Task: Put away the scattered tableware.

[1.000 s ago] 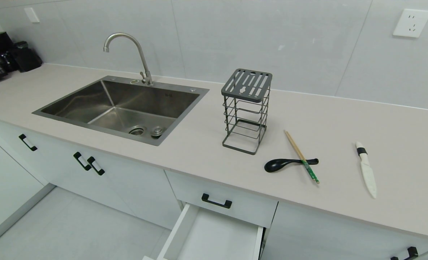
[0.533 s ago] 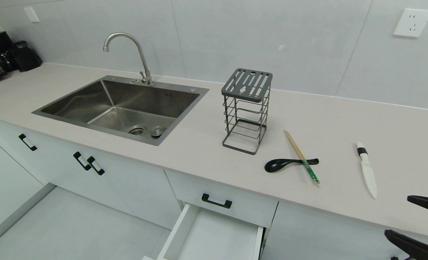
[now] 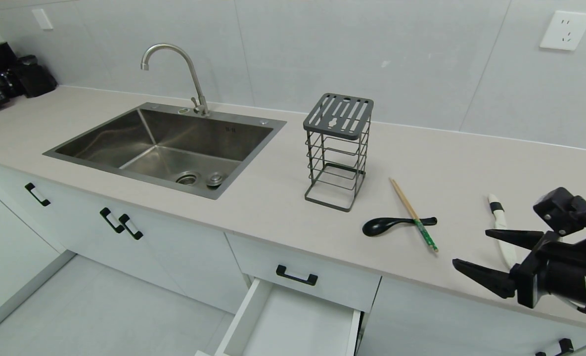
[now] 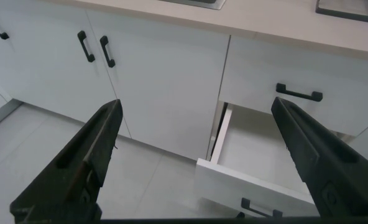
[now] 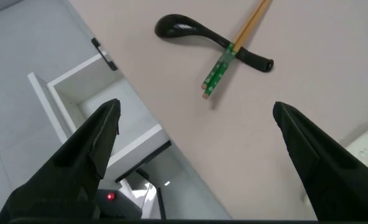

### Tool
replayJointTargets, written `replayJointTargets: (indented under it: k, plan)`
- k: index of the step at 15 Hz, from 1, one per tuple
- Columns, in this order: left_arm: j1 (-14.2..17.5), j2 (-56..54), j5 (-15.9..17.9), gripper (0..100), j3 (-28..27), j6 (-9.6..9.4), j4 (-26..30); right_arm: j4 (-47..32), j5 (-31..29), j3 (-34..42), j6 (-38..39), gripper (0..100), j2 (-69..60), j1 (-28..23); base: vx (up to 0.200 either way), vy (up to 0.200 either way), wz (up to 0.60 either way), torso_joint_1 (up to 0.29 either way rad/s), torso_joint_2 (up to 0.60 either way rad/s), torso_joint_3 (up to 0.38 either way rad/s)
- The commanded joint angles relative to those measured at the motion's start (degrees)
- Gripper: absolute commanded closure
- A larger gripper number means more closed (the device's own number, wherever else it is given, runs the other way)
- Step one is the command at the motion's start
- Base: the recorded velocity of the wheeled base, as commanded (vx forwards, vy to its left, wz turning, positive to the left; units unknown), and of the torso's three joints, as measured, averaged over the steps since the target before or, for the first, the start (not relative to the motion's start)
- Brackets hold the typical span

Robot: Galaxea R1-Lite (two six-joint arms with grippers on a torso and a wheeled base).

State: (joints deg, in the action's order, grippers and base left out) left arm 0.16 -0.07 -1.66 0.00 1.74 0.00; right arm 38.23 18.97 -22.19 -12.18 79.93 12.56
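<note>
Right gripper (image 3: 472,248) spread wide over worktop's (image 3: 273,198) front edge, white knife (image 3: 499,222) just beyond it, chopsticks (image 3: 411,212) crossing black spoon (image 3: 379,226) farther left.

The right hand (image 3: 474,249) hangs spread wide over the front edge of the table (image 3: 283,207), partly covering a white knife (image 3: 499,223). Chopsticks (image 3: 411,213) lie across a black spoon (image 3: 378,227) near the wire rack (image 3: 337,148).

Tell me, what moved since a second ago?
The right pincer came in from the lower right and sank over the counter front edge, beside the white knife, open and holding nothing. Nothing was grabbed or let go. The black spoon, chopsticks, knife, wire rack and open drawer stayed put.
</note>
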Motion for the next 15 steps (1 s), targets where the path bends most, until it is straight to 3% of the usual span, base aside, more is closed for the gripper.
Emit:
replayJointTargets:
  k: [1, 5, 9, 15]
  plan:
    - [0.02, 0.07, -0.01, 0, 0.00, 0.01, 0.00, 0.62, 0.02, -1.19, -0.04, 0, 5.32, 0.10, 0.000, 0.000, 0.00, 0.000, 0.00, 0.000]
    - [0.02, 0.07, -0.01, 0, 0.00, 0.01, 0.00, 0.62, -0.42, -3.74, -0.04, 0, 7.52, 0.45, 0.000, 0.000, 0.00, 0.000, 0.00, 0.000]
    - [0.02, 0.07, -0.01, 0, 0.00, 0.01, 0.00, 0.53, -0.51, -8.93, 6.55, 0, 14.02, 1.33, 0.000, 0.000, 0.00, 0.000, 0.00, 0.000]
    - [0.02, 0.07, -0.01, 0, 0.00, 0.01, 0.00, 0.53, -7.19, -13.23, 7.96, 0, 19.82, 5.11, 0.000, 0.000, 0.00, 0.000, 0.00, 0.000]
